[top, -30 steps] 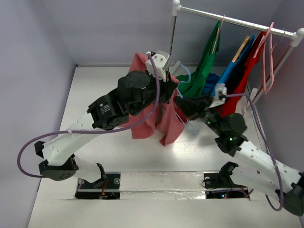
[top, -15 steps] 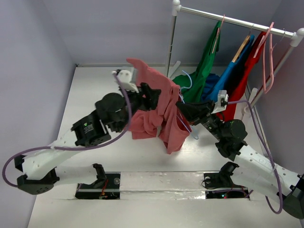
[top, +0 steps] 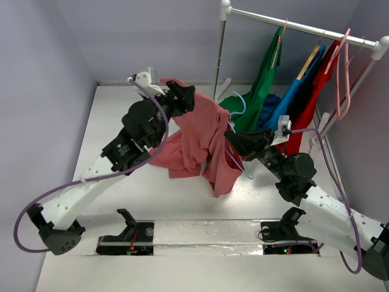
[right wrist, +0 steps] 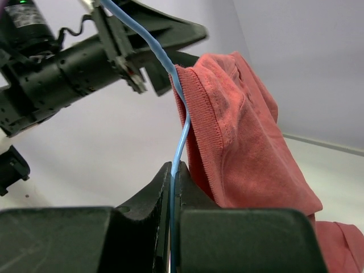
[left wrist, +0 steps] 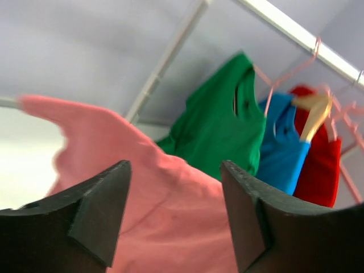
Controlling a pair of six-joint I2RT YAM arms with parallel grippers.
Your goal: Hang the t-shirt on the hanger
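The salmon-pink t-shirt (top: pixel 203 137) hangs in mid-air over the thin light-blue wire hanger (right wrist: pixel 182 133), with its ribbed edge lying against the wire. The hanger's hook (top: pixel 242 103) pokes out behind the cloth. My right gripper (right wrist: pixel 174 170) is shut on the wire just below the shirt, at the cloth's right side in the top view (top: pixel 233 141). My left gripper (top: pixel 186 100) is at the shirt's upper left corner. Its jaws are open (left wrist: pixel 176 210); the pink cloth (left wrist: pixel 159 199) shows beyond the gap and is not pinched.
A clothes rail (top: pixel 298 25) on a post (top: pixel 220 48) stands at the back right. It carries a green shirt (top: pixel 258 79), a blue one (top: pixel 292 97), a red one (top: pixel 313 100) and a bare pink plastic hanger (top: pixel 343 73). Walls close in at the left and the back.
My left gripper has opened and let go of the shirt, and its arm has swung left and back. The shirt now droops lower over the hanger. The right gripper keeps its hold.
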